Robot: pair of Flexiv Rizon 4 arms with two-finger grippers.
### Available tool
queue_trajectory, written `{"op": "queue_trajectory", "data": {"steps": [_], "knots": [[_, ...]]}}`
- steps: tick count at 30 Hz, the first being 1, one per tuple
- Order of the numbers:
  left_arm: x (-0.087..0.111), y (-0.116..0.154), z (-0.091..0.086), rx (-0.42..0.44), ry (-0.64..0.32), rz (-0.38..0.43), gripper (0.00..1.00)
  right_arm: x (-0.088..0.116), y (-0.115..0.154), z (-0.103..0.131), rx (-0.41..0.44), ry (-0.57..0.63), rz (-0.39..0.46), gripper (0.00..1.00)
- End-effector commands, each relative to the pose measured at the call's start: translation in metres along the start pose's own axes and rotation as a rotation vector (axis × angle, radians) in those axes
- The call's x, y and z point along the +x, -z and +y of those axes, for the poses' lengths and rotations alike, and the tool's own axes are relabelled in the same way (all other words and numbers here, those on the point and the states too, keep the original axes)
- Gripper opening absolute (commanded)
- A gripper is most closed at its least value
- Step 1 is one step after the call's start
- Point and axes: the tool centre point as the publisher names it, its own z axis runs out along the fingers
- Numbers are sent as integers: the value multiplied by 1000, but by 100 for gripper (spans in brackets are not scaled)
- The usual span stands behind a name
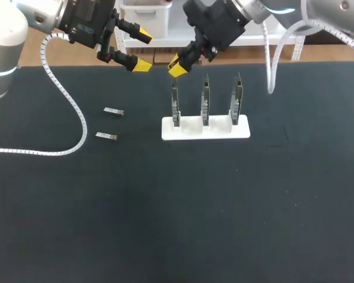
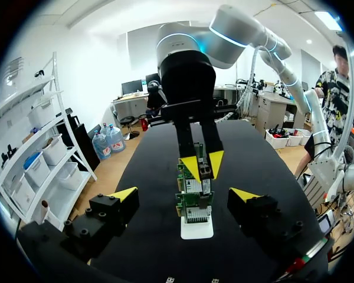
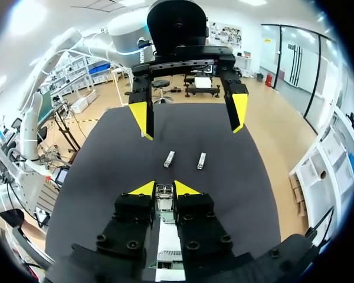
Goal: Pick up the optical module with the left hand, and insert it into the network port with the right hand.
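optical module [image 3: 164,199] tight in right gripper [image 3: 164,188], clear only from wrist views; left gripper [image 1: 141,50] wide.

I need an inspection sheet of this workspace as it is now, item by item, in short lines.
Surface: black table.
Job's things: two optical modules lying flat; white holder with three upright port boards.
Clutter: nothing seen.
Grippers: left gripper open, raised; right gripper shut on third module above the end board.
Cables: white wrapped cable hanging from arm, above table.
Surroundings: white shelves with bins, water jugs, desks with monitors, a person.
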Motion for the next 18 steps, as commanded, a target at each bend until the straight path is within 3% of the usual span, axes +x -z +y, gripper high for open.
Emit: {"op": "queue_trajectory", "data": {"steps": [1, 11, 18], "knots": [[-1, 0, 0, 0, 2, 5, 100, 1, -2, 3, 2, -1, -2, 0], [-1, 0, 0, 0, 2, 5, 100, 1, -3, 5, 5, 3, 32, 0], [-1, 0, 0, 0, 2, 5, 100, -10, 4, 7, 33, 48, 21, 0]]}}
